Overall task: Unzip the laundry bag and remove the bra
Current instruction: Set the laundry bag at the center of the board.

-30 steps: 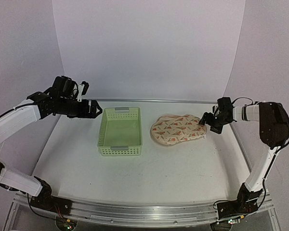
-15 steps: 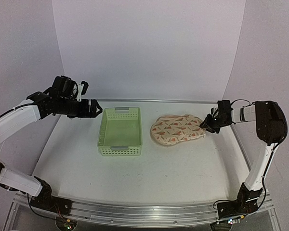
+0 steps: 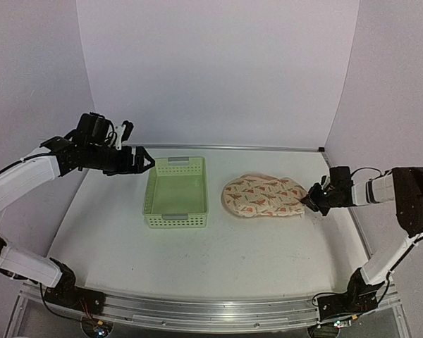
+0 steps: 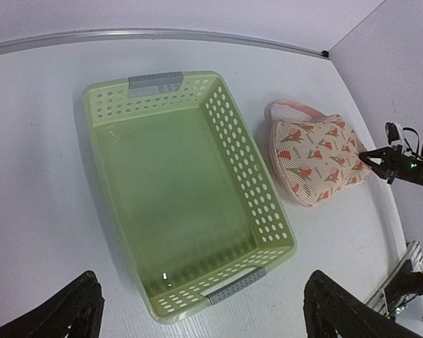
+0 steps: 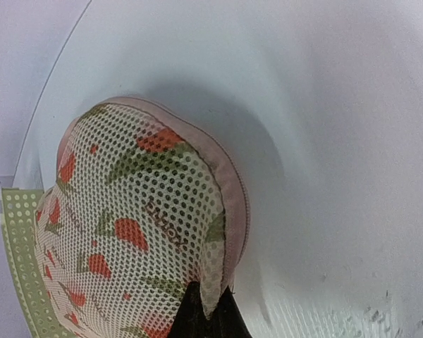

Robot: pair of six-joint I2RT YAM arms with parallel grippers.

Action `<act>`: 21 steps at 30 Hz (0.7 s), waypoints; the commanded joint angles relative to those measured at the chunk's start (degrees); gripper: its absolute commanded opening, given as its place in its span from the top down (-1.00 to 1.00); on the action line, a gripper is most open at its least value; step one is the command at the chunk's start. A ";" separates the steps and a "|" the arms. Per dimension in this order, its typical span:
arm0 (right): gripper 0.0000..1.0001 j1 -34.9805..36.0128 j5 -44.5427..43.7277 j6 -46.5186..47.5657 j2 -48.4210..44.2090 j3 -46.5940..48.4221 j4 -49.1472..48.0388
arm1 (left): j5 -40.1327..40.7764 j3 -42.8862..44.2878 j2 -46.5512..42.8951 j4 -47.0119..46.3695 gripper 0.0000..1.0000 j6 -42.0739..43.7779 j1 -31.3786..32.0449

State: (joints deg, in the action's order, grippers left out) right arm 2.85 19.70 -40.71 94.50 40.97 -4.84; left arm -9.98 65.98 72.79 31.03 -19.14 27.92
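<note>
Right tool [image 3: 312, 201] apparently pinching pink right-end rim of laundry bag [image 3: 261, 196] | left tool [image 3: 145, 161] wide, aloft beside basket [image 3: 175, 211]

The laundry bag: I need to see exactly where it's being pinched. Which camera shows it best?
The right wrist view: the laundry bag looms large at the lower left, its edge pinched by the shut right gripper. The top external and left wrist views show the whole bag, but small, beside the green basket.
</note>
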 commanded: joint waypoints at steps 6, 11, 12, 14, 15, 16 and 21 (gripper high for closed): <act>1.00 5.34 -9.01 -22.96 -13.65 -14.22 -14.28 | -9.13 -2.37 -1.84 -6.85 -0.99 -4.03 0.90; 1.00 12.82 -17.95 -34.73 -20.84 -17.97 -13.78 | -11.75 -3.31 -2.27 -9.29 -0.99 -6.75 2.06; 1.00 14.60 -19.45 -36.64 -21.88 -18.02 -12.81 | -12.18 -3.78 -2.39 -10.09 -0.99 -7.47 2.27; 1.00 18.17 -24.63 -40.12 -23.03 -17.42 -10.41 | -13.14 -4.51 -2.42 -11.68 -0.99 -8.76 2.65; 1.00 19.91 -26.20 -41.99 -23.07 -17.15 -9.52 | -13.60 -4.91 -2.35 -12.49 -0.99 -9.42 2.78; 1.00 21.52 -27.03 -43.87 -22.74 -17.03 -9.25 | -13.95 -5.19 -2.25 -13.14 -0.99 -9.85 2.96; 1.00 28.25 -27.89 -50.63 -17.25 -15.07 -8.64 | -14.02 -5.72 -2.02 -13.97 -0.99 -10.70 3.18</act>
State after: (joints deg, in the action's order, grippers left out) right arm 27.07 -4.10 -82.70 74.32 23.00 -13.43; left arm -22.52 60.31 72.47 21.34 -28.18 30.87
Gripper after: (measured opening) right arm 0.025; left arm 0.994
